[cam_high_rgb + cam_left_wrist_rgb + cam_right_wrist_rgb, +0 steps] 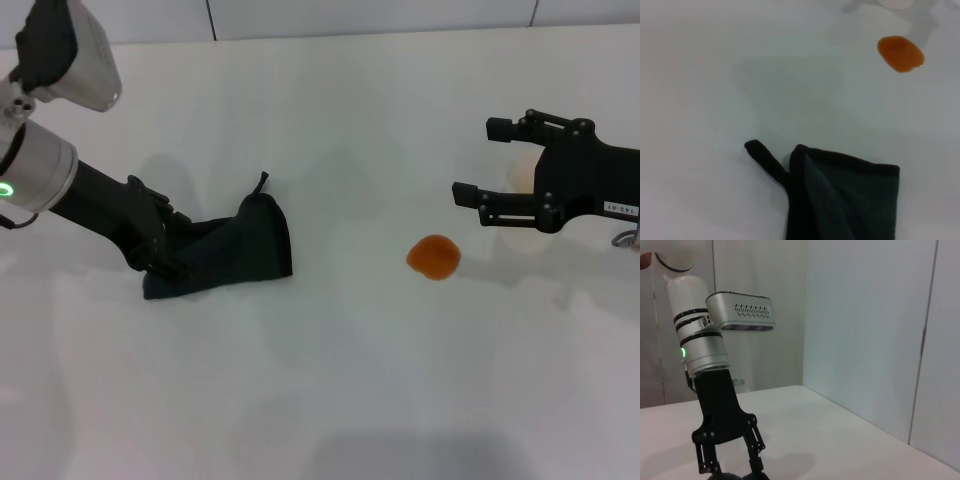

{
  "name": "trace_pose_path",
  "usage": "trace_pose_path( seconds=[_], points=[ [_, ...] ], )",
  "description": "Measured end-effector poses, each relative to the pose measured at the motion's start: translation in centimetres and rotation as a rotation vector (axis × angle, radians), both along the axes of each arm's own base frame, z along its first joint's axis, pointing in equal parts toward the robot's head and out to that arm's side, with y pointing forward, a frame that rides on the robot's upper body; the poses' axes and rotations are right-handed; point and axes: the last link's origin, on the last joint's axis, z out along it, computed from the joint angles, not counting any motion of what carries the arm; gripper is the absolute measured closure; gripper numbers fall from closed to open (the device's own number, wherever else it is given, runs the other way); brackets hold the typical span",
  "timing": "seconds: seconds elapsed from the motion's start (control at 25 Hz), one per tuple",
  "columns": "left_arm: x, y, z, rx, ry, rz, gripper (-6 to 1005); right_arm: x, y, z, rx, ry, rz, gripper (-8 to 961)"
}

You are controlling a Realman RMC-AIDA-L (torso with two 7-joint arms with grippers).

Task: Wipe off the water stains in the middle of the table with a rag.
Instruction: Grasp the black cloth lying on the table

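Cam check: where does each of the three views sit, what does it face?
Head: looks down on the table; left gripper on the rag, right gripper open beyond the orange water stain.
Left wrist: aimed down at rag and stain; no own body visible.
Right wrist: faces sideways at the left gripper.
Shared: rag and stain, head and left wrist.

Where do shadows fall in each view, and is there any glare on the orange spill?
Head view: soft shadows lie beside the rag, the left claw and the right claw. Left wrist view: the orange spill shows a glossy rim, no strong glare. Right wrist view: a faint shadow lies on the table.
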Motion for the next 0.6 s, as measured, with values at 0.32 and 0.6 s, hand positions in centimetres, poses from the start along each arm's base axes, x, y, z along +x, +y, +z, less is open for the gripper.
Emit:
trace_pose_path(
  seconds=[0.32,0.6],
  points=[
    [-0.1,0.3,-0.7,0.025,0.008,-0.016,373,0.1,0.0,0.0,0.001,0.0,-0.002,96],
    [-0.6,0.3,-1.7,0.036,0.017,-0.028,375,0.3,0.0,0.0,0.002,0.001,-0.011,97]
  ],
)
